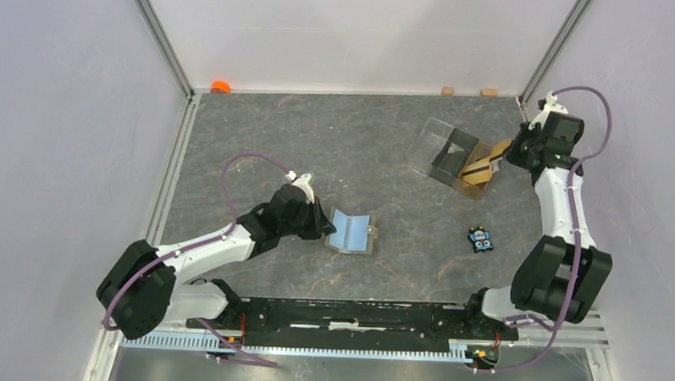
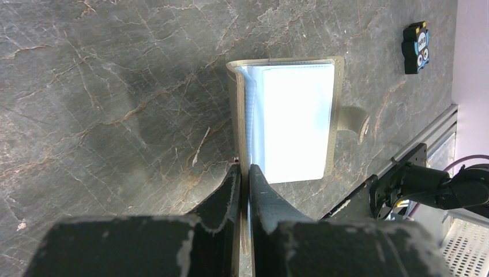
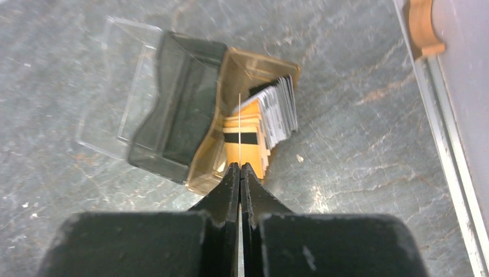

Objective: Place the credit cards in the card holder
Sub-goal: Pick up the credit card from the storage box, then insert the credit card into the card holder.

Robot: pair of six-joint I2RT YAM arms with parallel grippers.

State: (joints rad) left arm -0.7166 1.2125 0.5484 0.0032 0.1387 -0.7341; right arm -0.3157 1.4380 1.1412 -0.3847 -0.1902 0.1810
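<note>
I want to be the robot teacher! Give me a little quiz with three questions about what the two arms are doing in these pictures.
1. Pick one. What is the left gripper pinching?
A) the edge of the open card holder
B) a spoon
C) nothing
2. True or false: the right gripper hangs wide open over the clear box.
3. Fill the gap: the little black-and-blue figure lies nearer the ___ arm.

Key
1. A.
2. False: it is shut on a thin credit card at the box.
3. Right.
</note>
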